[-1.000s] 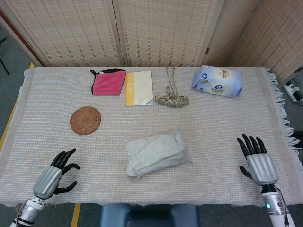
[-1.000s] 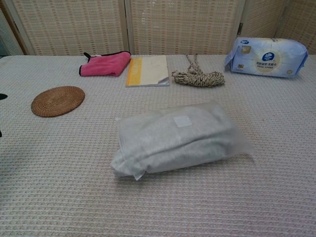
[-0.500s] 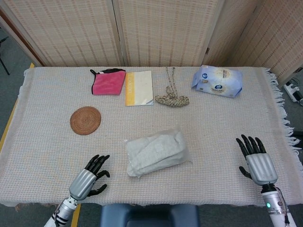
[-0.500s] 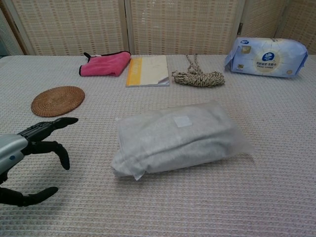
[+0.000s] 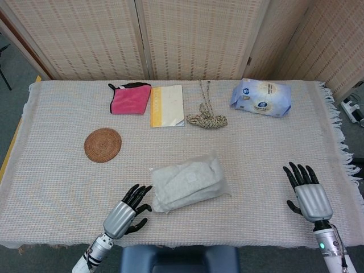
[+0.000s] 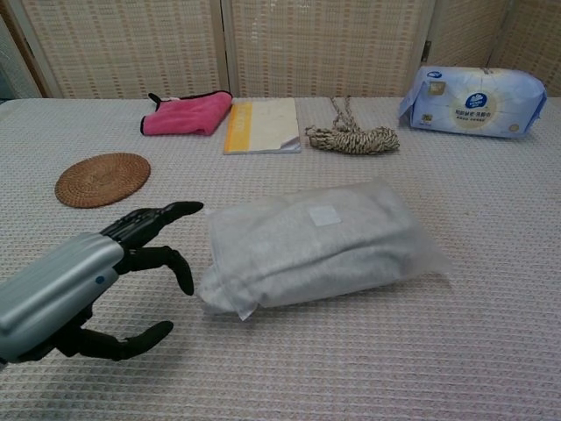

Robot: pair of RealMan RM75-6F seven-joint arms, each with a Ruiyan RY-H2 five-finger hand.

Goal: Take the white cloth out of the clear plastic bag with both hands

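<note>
Fingers (image 6: 162,213) spread and empty on left hand (image 5: 126,211), just beside clear plastic bag (image 5: 189,183) mid-counter, white cloth (image 6: 298,241) inside. Right hand (image 5: 307,193) open, well apart. Best pinning the bag's near end first.

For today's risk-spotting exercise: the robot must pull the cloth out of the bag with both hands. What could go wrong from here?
1. The left hand, open beside the bag, may just push it along the tablecloth instead of gripping it.
2. The right hand is far off, so nothing braces the bag.
3. The bag's opening isn't visible; fingers may grip film and cloth together.
</note>
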